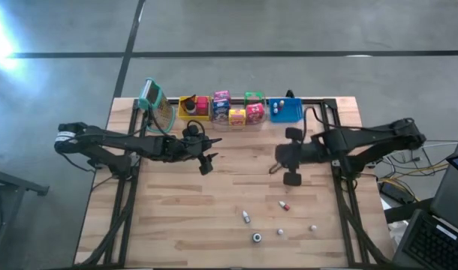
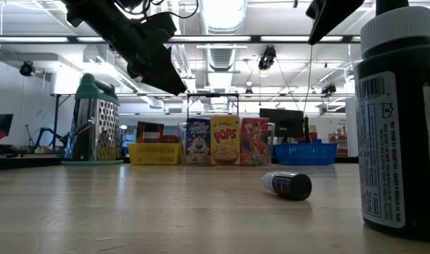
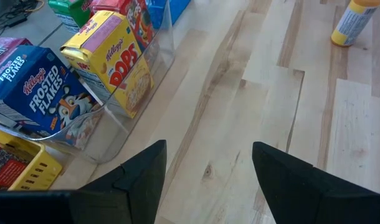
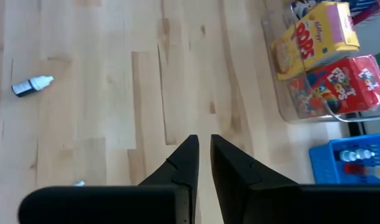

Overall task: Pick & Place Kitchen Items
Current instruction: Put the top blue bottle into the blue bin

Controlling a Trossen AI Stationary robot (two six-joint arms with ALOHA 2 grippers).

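Spanning the whole scene, the wooden table (image 1: 176,217) carries both arms above its middle band. At the far edge stands a row of containers: a grater (image 1: 155,105) at the left, then a yellow basket (image 1: 193,107), a clear bin (image 3: 131,127) and a blue basket (image 1: 286,111) at the right.

The left gripper (image 1: 206,160) hovers left of centre, just near of the yellow basket, released, with its two fingers (image 3: 140,180) well apart and nothing between them. The right gripper (image 1: 280,159) hovers right of centre, near of the blue basket, clenched, with its fingers (image 4: 184,168) almost touching and empty.

The clear bin holds three small cereal boxes upright side by side: a blue box (image 3: 37,93), a yellow box (image 3: 118,59) and a red box (image 4: 346,84), with more small boxes behind them.

Small bottles lie scattered on the near right of the table: a red bottle (image 1: 284,205), a white bottle (image 1: 246,217) and a dark bottle (image 2: 289,185) on its side.
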